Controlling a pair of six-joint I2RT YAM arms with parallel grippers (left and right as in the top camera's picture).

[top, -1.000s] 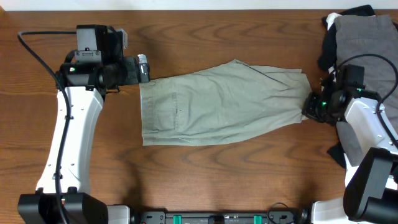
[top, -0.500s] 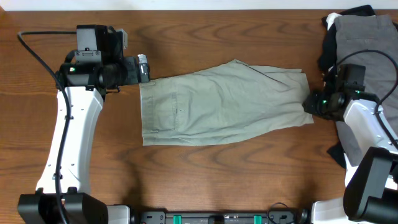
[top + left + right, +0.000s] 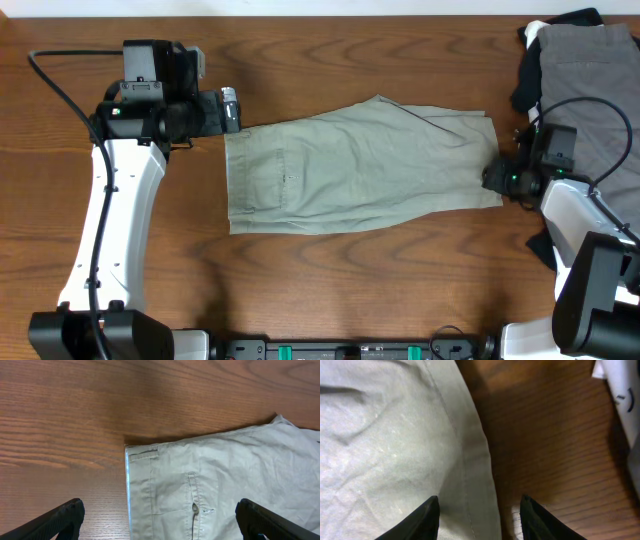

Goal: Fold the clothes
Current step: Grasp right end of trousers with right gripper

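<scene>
Khaki-olive shorts [image 3: 360, 170] lie flat on the middle of the wooden table [image 3: 330, 290], waistband toward the left arm, leg hems toward the right. The left pincer [image 3: 232, 110] hovers by the waistband's far corner, jaws spread wide and empty. The right pincer [image 3: 492, 178] sits low at the leg hem, jaws partly open astride its edge, gripping nothing. Grey, black and white garments [image 3: 585, 60] are heaped at the right end.
</scene>
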